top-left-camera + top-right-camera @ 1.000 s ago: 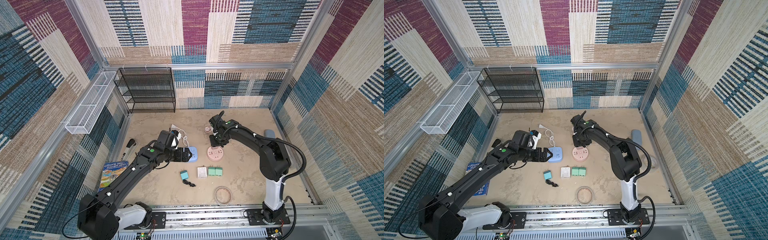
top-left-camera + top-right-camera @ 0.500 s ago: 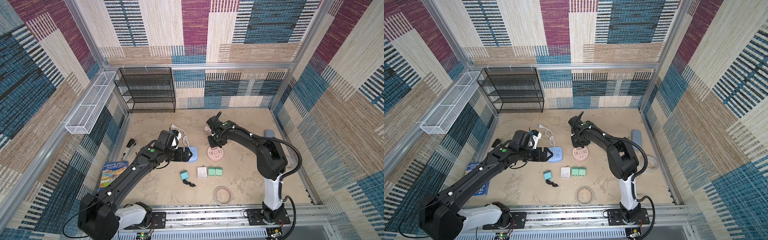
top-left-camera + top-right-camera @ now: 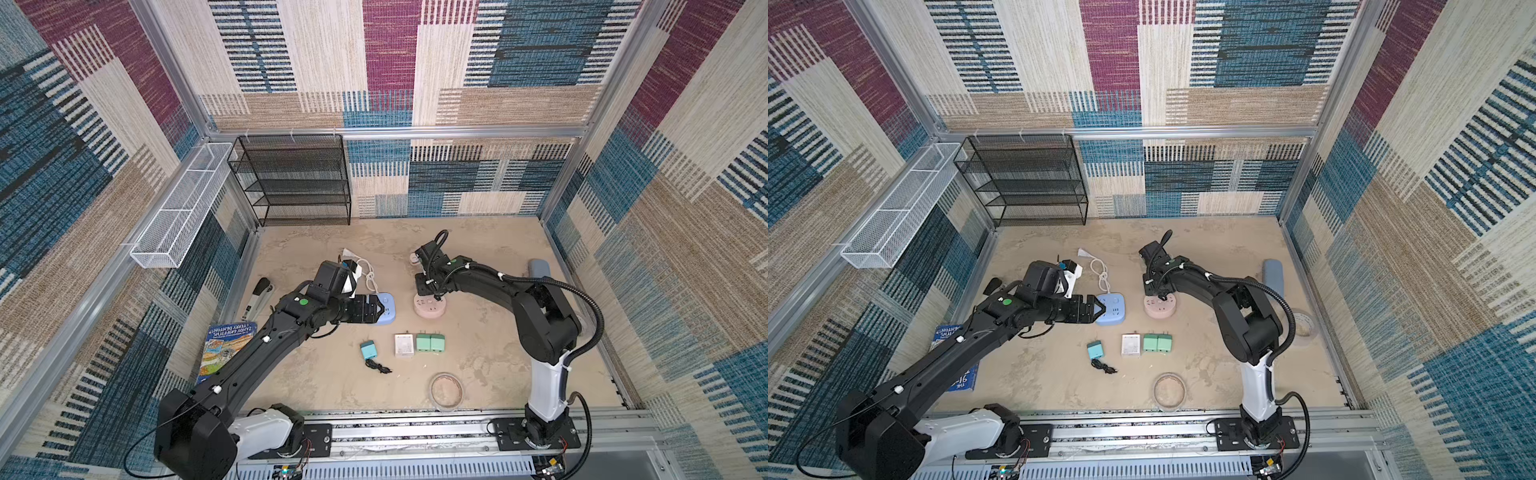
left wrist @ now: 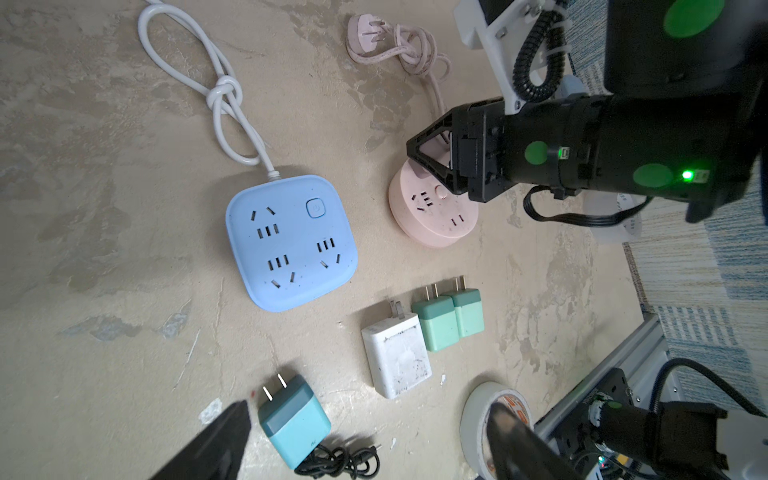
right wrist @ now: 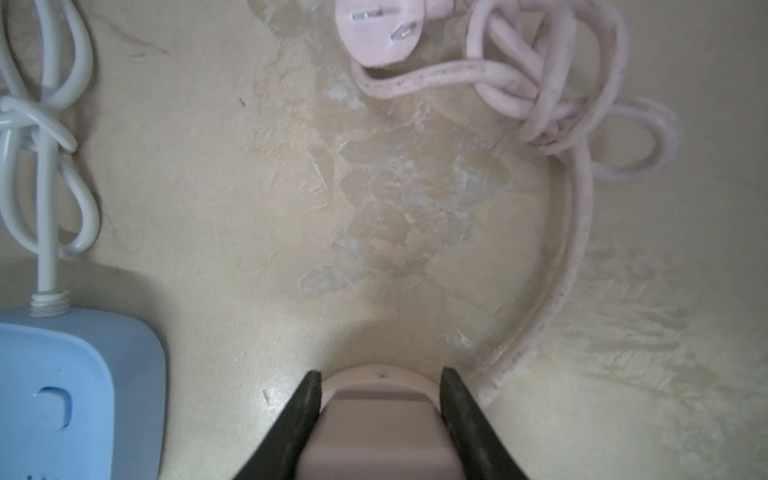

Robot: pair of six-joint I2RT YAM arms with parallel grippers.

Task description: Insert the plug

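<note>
The right gripper clenches a pinkish plug, blurred and cut off at frame edge; prongs hidden, contact with the round socket unclear. The left gripper is released, jaws wide, over the blue strip.

robot lab cell: aluminium frame, patterned walls
</note>
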